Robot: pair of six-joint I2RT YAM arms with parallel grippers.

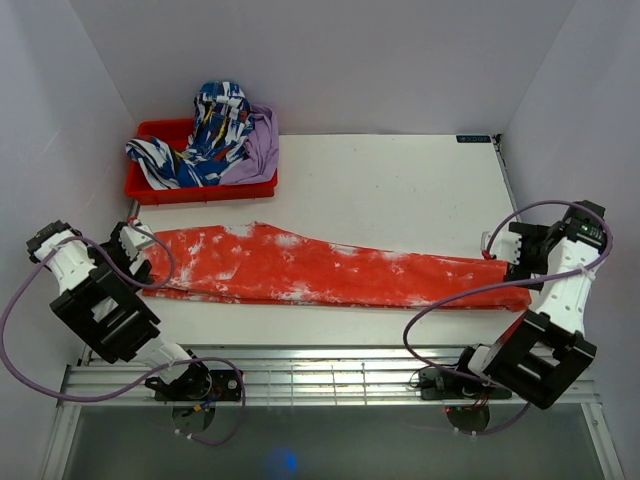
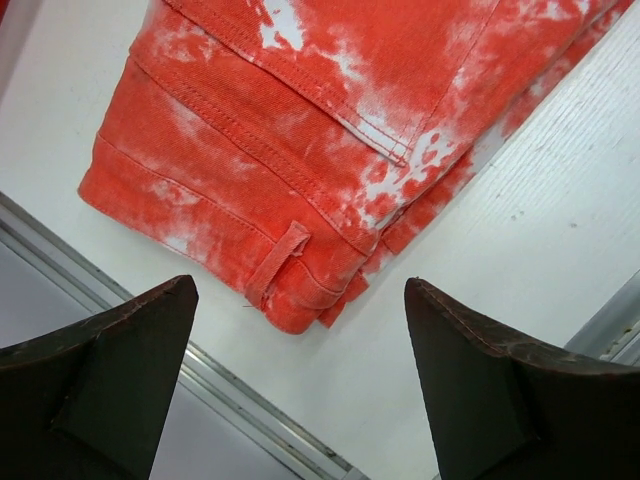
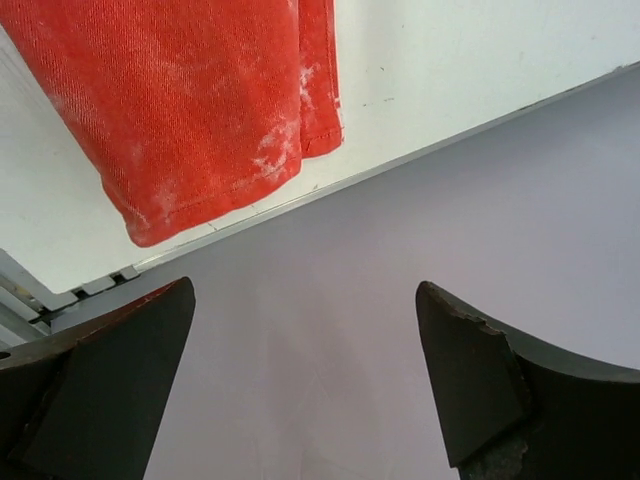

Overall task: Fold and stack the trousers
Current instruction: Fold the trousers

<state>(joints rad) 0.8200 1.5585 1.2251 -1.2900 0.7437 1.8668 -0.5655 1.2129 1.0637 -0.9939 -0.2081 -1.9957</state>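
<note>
The orange-red trousers with white blotches lie flat across the table, folded lengthwise, waistband at the left and leg ends at the right. My left gripper is open just off the waistband end; the left wrist view shows the waistband corner with its belt loop between and beyond my fingertips. My right gripper is open beside the leg ends; the right wrist view shows the hems above my fingers, which hang over the table's right edge.
A red bin at the back left holds a blue-and-white patterned garment and a plain purple garment. Purple walls close in on both sides. A metal rail runs along the near edge.
</note>
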